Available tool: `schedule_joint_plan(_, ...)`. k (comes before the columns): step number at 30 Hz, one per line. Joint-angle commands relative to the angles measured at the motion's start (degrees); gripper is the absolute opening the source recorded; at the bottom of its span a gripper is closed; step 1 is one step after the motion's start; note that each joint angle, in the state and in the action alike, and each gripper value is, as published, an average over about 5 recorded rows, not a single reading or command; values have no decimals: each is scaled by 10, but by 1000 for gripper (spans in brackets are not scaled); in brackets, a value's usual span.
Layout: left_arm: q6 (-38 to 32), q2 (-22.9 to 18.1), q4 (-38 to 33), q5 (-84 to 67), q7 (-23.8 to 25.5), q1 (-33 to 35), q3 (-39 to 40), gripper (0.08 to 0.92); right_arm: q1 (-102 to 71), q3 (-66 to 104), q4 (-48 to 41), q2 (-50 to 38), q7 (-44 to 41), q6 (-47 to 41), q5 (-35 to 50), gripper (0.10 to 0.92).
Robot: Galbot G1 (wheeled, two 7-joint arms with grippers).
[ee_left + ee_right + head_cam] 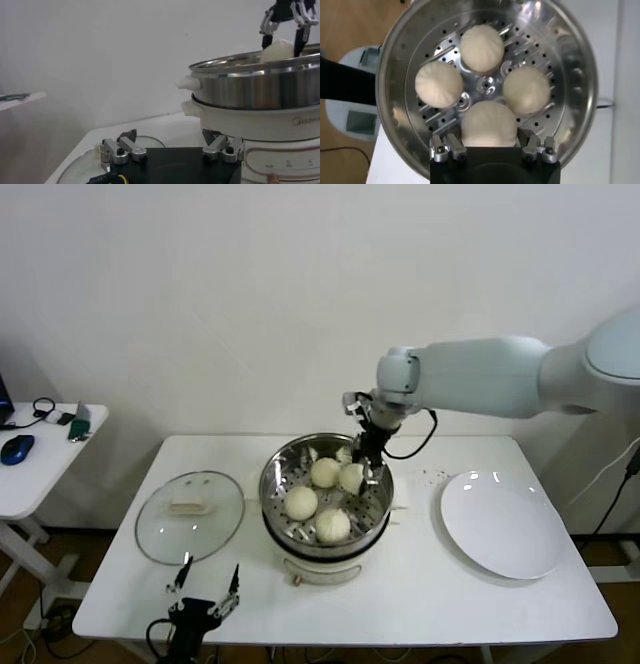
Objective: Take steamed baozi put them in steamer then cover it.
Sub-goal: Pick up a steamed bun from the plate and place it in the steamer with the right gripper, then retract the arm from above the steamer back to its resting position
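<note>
Steel steamer (372, 502) with four baozi (481, 47), right hand (489, 145) holding one at the rim, left hand (205, 587) open.

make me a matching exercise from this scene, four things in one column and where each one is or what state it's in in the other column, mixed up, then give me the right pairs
Things:
1. steamed baozi
2. cover
3. white plate
4. left gripper

Places or states:
A. bare, on the table right of the steamer
B. open, at the table's front edge near the lid
C. three on the perforated tray in the pot, one held above it in the right gripper
D. flat on the table left of the pot

Pairs: 1-C, 2-D, 3-A, 4-B
</note>
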Motion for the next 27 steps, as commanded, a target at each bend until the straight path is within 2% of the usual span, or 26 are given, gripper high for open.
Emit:
schedule_joint_plan(1, 2, 1, 2, -1, 0, -2, 2, 823, -19, -11, -4, 14, 1, -1, -30, 721)
schedule_joint_plan(9, 2, 0, 1, -1, 0, -2, 2, 823, -26, -5, -18, 19, -4, -1, -39, 734)
schedule_joint_plan(17, 5, 0, 1, 0, -1, -7, 3, 823, -21, 12, -19, 8, -24, 0, -47, 820)
schedule_joint_plan(27, 8, 0, 0, 1, -5, -14, 0, 823, 35, 55, 11, -100, -51, 24, -9, 823)
